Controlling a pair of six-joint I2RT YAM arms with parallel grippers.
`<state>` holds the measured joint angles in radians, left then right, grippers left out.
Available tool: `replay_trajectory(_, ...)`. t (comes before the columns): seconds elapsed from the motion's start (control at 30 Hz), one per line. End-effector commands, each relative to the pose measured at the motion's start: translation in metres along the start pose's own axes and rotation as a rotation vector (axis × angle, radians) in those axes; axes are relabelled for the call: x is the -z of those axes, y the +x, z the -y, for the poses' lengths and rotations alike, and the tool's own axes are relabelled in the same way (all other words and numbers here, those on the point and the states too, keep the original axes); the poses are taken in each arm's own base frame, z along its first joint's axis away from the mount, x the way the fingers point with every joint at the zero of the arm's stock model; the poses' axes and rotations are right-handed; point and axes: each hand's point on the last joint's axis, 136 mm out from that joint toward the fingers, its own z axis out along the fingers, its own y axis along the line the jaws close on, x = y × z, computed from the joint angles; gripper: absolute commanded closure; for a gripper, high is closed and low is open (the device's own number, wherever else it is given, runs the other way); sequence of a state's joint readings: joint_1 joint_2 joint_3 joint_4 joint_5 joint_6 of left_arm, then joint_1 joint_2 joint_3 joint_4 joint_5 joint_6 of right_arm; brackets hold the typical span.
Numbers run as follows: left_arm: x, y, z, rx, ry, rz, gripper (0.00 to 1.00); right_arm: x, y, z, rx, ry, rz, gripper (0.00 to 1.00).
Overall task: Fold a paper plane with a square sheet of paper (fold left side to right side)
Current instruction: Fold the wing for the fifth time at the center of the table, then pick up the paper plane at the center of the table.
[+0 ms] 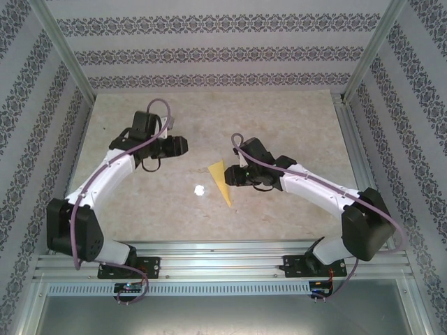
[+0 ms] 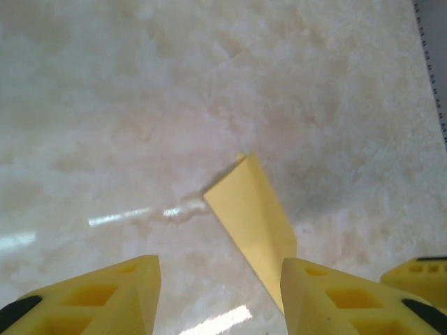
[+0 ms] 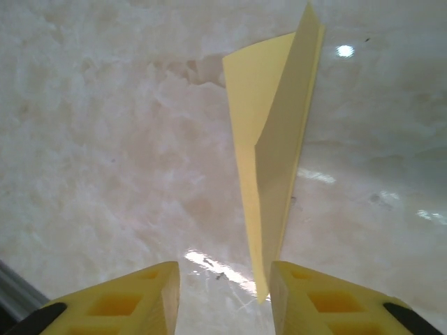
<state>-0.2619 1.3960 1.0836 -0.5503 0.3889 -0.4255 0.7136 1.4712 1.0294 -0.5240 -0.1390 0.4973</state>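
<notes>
Finishing, it seems: plane (image 1: 222,181) lies slim, one side lifted. Right gripper (image 3: 223,293) beside it, left gripper (image 2: 220,293) near, both spread and empty. Next, likely: press it flat.

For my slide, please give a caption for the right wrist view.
Open right gripper facing the slim folded paper plane on the pale marbled table.

Left pincer (image 1: 180,146) spread, empty, right pincer (image 1: 232,176) spread, empty, both pointing inward
</notes>
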Motion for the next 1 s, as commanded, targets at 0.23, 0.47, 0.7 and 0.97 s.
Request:
replay_trajectory(0.23,0.016,0.065,-0.065,0.262,-0.206,0.064,0.41,-0.022,-0.001,-0.006,0.314,0.418,-0.125,0.59)
replay_trajectory(0.47,0.023,0.077,-0.081,0.263,-0.274,0.058,0.36,-0.052,-0.009,-0.007,0.387,0.534,-0.187,0.54)
replay_trajectory(0.7,0.024,0.077,-0.085,0.248,-0.3,0.058,0.35,-0.076,-0.007,-0.018,0.444,0.523,-0.231,0.57)
replay_trajectory(0.97,0.023,0.077,-0.086,0.247,-0.306,0.05,0.35,-0.098,-0.012,-0.013,0.457,0.55,-0.245,0.59)
